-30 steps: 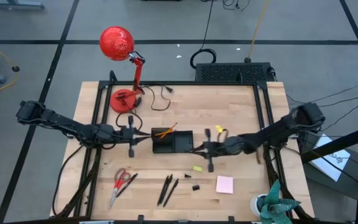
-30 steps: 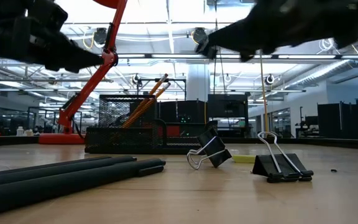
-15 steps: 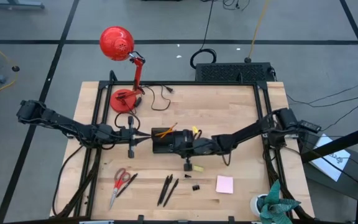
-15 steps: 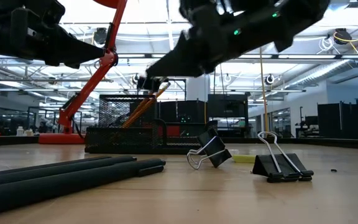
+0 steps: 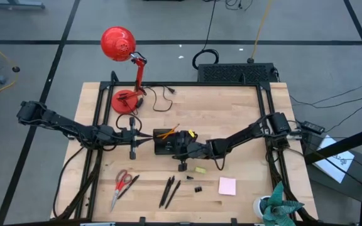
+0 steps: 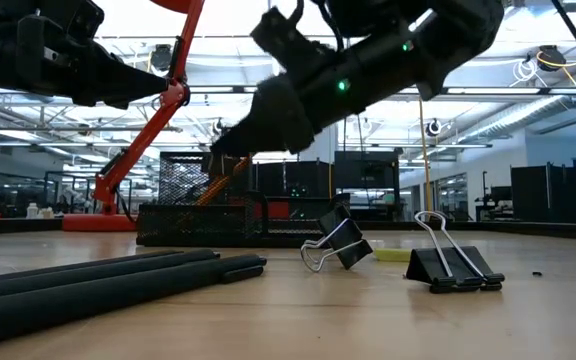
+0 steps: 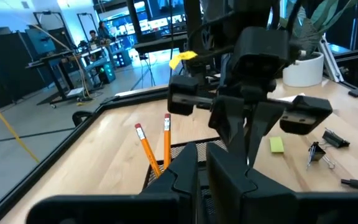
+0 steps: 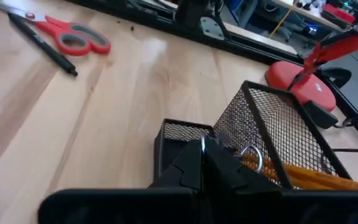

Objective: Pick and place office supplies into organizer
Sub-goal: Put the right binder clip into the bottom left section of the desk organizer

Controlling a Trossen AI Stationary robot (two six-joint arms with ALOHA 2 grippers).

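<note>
Placing step: right gripper (image 5: 168, 148), fingers closed on a binder clip (image 8: 252, 157), hovers over mesh organizer (image 5: 174, 143) at table centre. Next: release. Left gripper (image 5: 144, 135) nearly closed, empty, at organizer's 9 o'clock.

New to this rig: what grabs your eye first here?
The red desk lamp at the table's far left corner. Then the right gripper, shut on a binder clip, over the black mesh organizer mid-table, which holds two orange pencils. Red scissors lie near the front edge.
</note>
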